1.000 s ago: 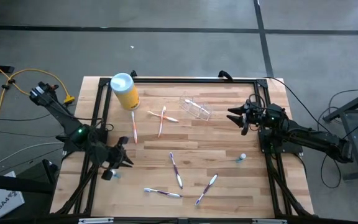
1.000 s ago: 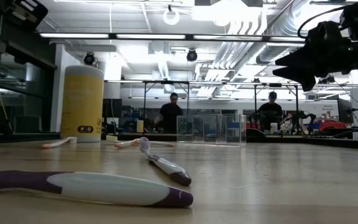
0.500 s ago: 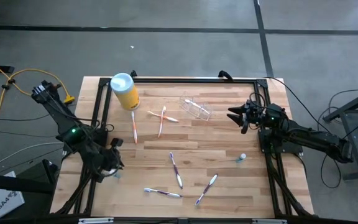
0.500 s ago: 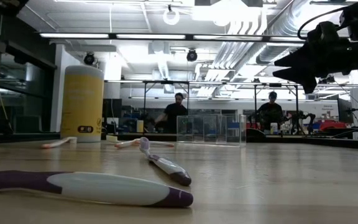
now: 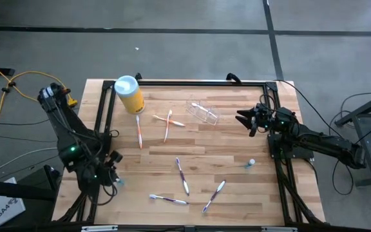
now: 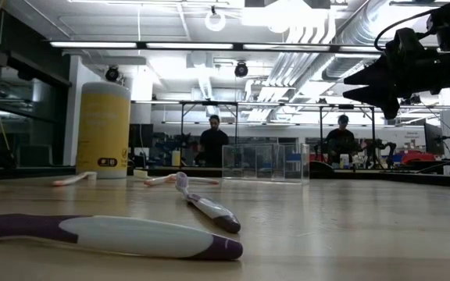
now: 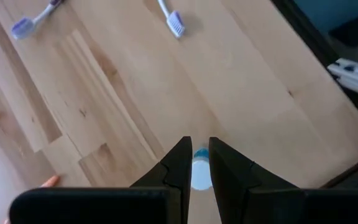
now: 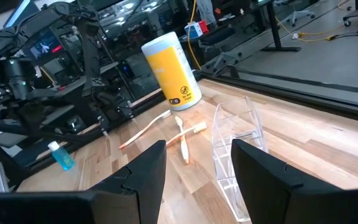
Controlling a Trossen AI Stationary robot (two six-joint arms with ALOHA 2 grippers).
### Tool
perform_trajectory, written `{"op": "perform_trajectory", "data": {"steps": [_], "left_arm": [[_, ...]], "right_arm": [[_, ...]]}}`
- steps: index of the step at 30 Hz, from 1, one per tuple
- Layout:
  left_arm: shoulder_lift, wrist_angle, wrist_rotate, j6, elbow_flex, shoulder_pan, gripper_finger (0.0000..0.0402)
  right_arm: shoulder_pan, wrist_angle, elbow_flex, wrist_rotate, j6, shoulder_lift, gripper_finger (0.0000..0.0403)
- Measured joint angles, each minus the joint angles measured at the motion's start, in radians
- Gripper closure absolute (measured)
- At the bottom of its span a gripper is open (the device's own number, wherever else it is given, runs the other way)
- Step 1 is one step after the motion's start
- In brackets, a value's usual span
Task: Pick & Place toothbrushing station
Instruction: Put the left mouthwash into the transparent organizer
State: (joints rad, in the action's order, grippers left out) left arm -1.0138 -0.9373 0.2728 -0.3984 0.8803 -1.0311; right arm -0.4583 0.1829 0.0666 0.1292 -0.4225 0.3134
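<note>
The toothbrushing station, a clear plastic holder (image 5: 203, 111) (image 6: 264, 162) (image 8: 234, 149), lies on its long side at the table's far middle. My right gripper (image 5: 241, 120) (image 8: 197, 167) (image 6: 366, 87) hangs open just to its right, fingers level and pointing at it, above the table. My left gripper (image 5: 111, 175) (image 7: 199, 144) points steeply down at the near left, over a small white-capped bottle (image 5: 117, 183) (image 7: 199, 173) (image 8: 62, 157) that stands upright on the wood. The bottle shows through the narrow gap between the fingers, which are not around it.
A yellow canister (image 5: 129, 93) (image 8: 173, 68) with a pale blue lid stands at the far left. Several toothbrushes lie scattered, two crossed (image 5: 168, 122) near the holder and others (image 5: 182, 175) toward the near edge. A second small bottle (image 5: 250, 164) sits at the right.
My left gripper has swung from pointing toward the table's right round toward the near edge. It has tipped downward and now stands over the small bottle, which has stayed in place.
</note>
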Motion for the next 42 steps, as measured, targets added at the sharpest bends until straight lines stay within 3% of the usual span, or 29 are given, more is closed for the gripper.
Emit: {"op": "perform_trajectory", "data": {"steps": [14,29,42], "left_arm": [[0.0,0.025,0.014,-0.011,0.0,-0.005,0.0352],[0.0,-0.07,0.007,-0.135,0.0,-0.036,0.0265],[-0.096,-0.071,0.011,-0.147,0.0,-0.067,0.0257]], "right_arm": [[0.0,0.0,0.0,0.003,-0.026,0.0,0.0229],[0.0,0.0,0.0,0.001,-0.03,0.0,0.0229],[0.0,0.0,0.0,0.001,-0.03,0.0,0.0229]]}}
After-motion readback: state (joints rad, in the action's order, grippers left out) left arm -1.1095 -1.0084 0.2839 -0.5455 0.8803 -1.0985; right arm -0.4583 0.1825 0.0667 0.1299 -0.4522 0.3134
